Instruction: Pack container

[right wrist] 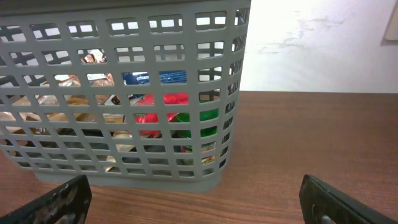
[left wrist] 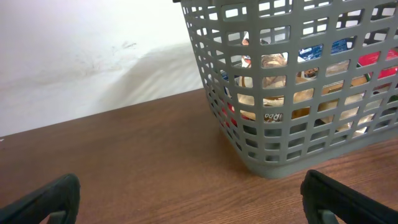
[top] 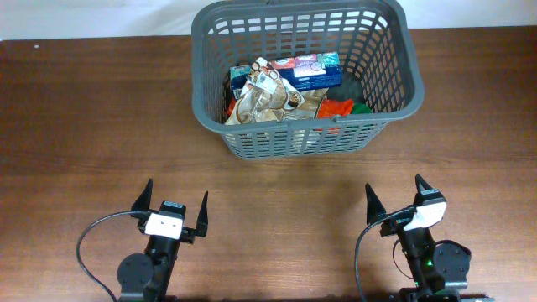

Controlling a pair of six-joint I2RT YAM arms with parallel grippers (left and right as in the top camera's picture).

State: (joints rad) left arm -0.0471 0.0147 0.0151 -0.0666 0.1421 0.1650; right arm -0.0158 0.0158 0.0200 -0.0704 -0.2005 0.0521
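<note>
Your container [top: 388, 59] sits top centre, well apart from left gripper [top: 176, 199] and right gripper [top: 394, 193] at the bottom. Both have fingers spread wide, holding nothing. Inside lie what look like packets [top: 281, 88].

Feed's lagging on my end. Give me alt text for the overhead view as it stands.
A dark grey lattice basket sits at the far middle of a brown wooden table, holding a jumble of grocery packets, including a blue box. Both arms sit at the near edge, left tool and right tool open and empty.
</note>
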